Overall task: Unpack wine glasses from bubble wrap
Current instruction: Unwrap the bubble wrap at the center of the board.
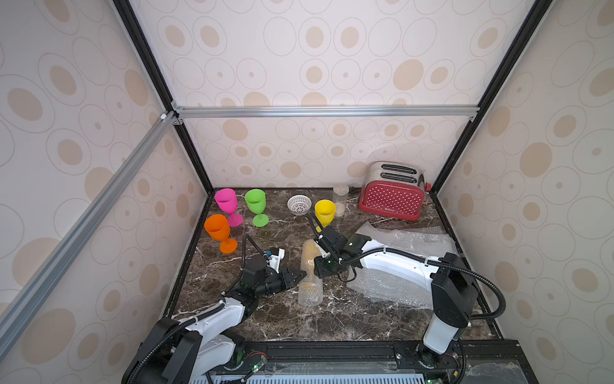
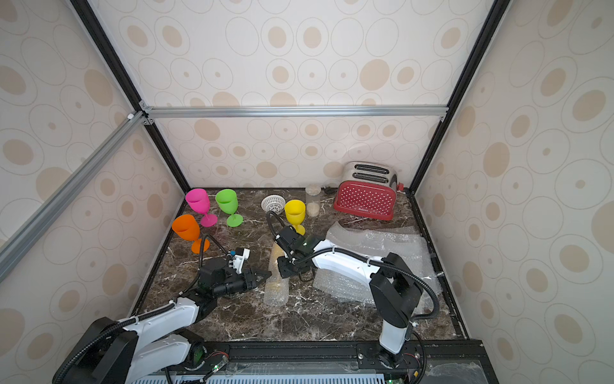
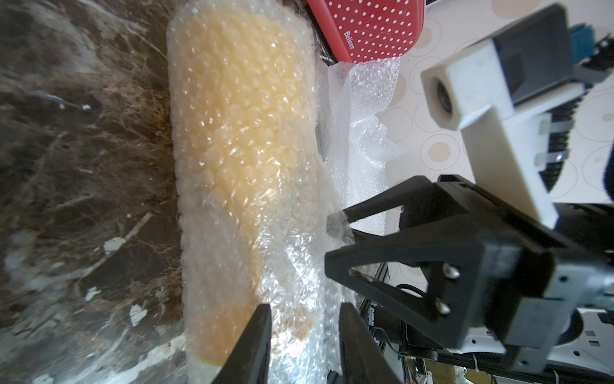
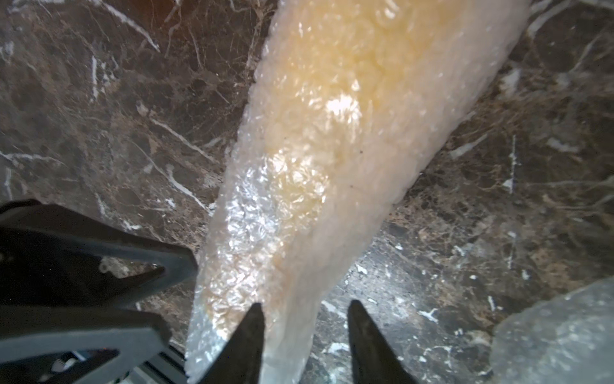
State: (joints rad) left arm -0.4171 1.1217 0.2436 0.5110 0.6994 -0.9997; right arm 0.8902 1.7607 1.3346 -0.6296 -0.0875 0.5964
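A bubble wrap (image 1: 310,289) roll lies mid-table with an amber wine glass (image 1: 309,252) showing through it (image 3: 239,126). My left gripper (image 1: 304,275) (image 3: 304,332) comes at the roll's narrow middle from the left, and its jaws are open over the wrap. My right gripper (image 1: 315,266) (image 4: 305,319) is on the roll's other side, open, with the wrap's edge (image 4: 289,332) and bare marble between its fingers. Pink (image 1: 226,201), green (image 1: 255,201), orange (image 1: 217,227) and yellow (image 1: 325,211) glasses stand upright and bare at the back.
Flat bubble wrap sheets (image 1: 408,239) (image 1: 388,286) lie under and behind my right arm. A red toaster (image 1: 392,194) stands at the back right, with a clear jar (image 1: 340,196) and a white lattice bowl (image 1: 299,203) near the yellow glass. Walls enclose the marble table (image 1: 265,319).
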